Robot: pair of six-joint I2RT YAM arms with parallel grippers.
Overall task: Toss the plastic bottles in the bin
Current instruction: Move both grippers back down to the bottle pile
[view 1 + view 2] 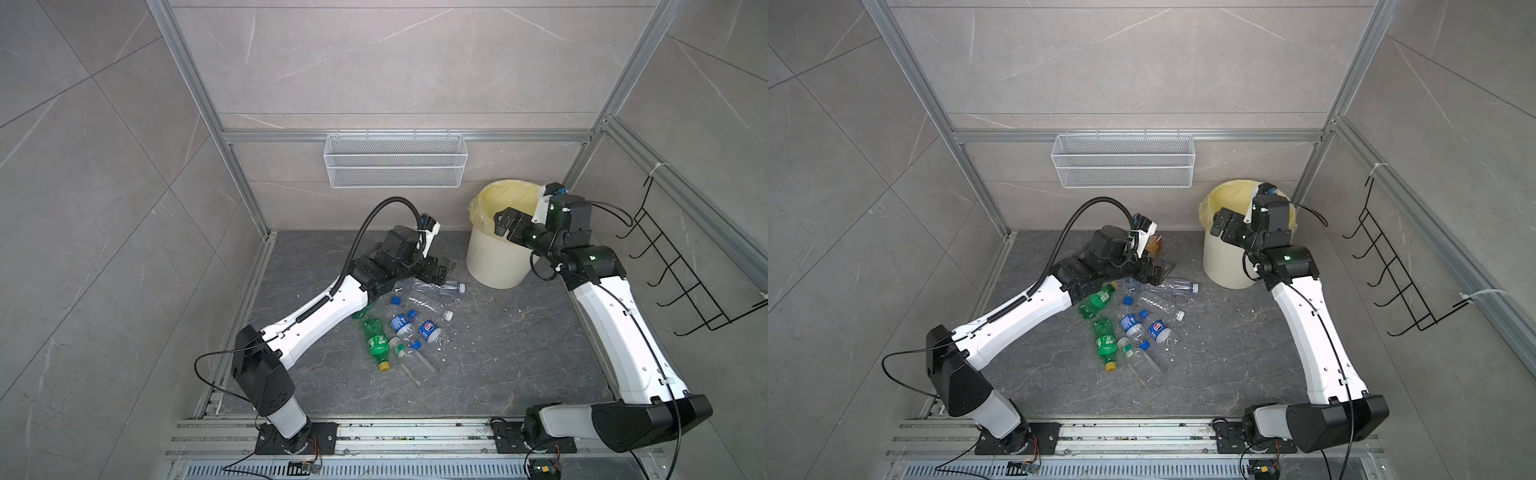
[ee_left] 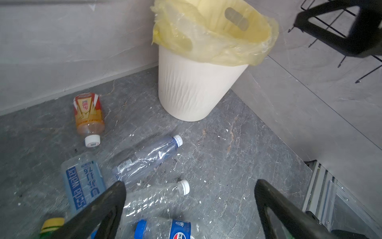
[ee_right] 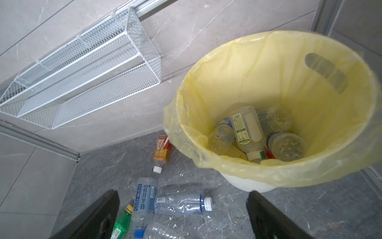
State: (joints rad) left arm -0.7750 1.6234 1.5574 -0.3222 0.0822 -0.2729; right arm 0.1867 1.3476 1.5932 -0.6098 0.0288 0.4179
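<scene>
Green and clear plastic bottles (image 1: 405, 328) are being left strewn on the floor (image 1: 498, 353), the left gripper (image 1: 440, 270) being held high over them, spread wide, empty. Farther back, several are being kept in the bin (image 1: 490, 262), the right gripper (image 1: 505, 222) being poised above its rim, spread wide, empty.

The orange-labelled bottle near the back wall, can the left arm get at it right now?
Probably yes. The left gripper is open and empty, and the orange-labelled bottle lies by itself just ahead, with nothing on or against it.
</scene>
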